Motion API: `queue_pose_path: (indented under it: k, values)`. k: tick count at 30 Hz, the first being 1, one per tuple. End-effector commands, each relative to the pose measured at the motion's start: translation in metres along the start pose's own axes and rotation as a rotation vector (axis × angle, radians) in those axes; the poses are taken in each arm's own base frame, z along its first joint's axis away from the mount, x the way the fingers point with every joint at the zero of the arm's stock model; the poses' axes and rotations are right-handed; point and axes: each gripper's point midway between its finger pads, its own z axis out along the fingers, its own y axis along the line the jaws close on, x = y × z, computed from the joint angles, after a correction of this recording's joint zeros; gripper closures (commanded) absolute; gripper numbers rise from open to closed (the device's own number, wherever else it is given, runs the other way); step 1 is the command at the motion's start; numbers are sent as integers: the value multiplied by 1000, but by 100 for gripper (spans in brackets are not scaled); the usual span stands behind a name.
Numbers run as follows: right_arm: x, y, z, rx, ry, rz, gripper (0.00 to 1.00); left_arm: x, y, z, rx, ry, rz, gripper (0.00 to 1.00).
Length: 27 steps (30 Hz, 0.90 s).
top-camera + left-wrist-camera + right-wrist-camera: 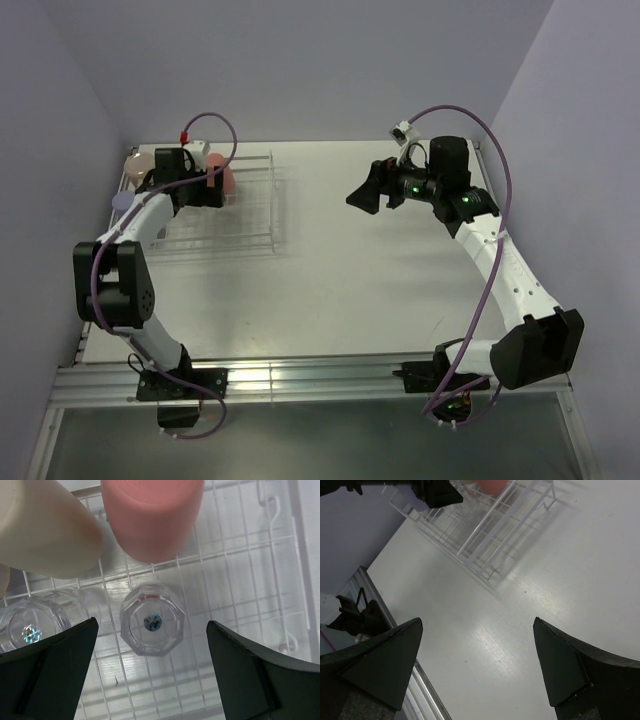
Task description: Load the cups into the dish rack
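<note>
The white surface shows a faint wood grain and a soft sheen beneath the right jaws. The dish rack stands directly on it in the far left corner. It sits right under the left jaws and well apart from the right jaws, its small feet touching the surface.

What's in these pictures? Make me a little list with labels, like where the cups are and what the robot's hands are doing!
rack: far left part of the table
cups in it: coral cup, tan cup, middle glass, left glass
left gripper: open, over the middle glass, fingers clear of it
right gripper: open, holding nothing, over bare table
</note>
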Motion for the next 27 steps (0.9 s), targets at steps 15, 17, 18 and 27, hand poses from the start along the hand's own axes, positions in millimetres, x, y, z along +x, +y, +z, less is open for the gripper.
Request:
queue_pose_path:
  k: [15, 17, 18, 27]
  values:
    - [-22, -105, -53, 551, -119, -75, 0, -145, -117, -181, 164, -344, 96, 1]
    - [-16, -130, -70, 652, -107, -55, 0, -142, -117, -187, 168, -382, 73, 1]
    - [-15, -137, -77, 679, -106, -44, 0, -140, -115, -187, 160, -392, 73, 1]
    - [-14, -155, -113, 787, -159, 17, 0, -120, -88, -179, 14, -352, 51, 1]
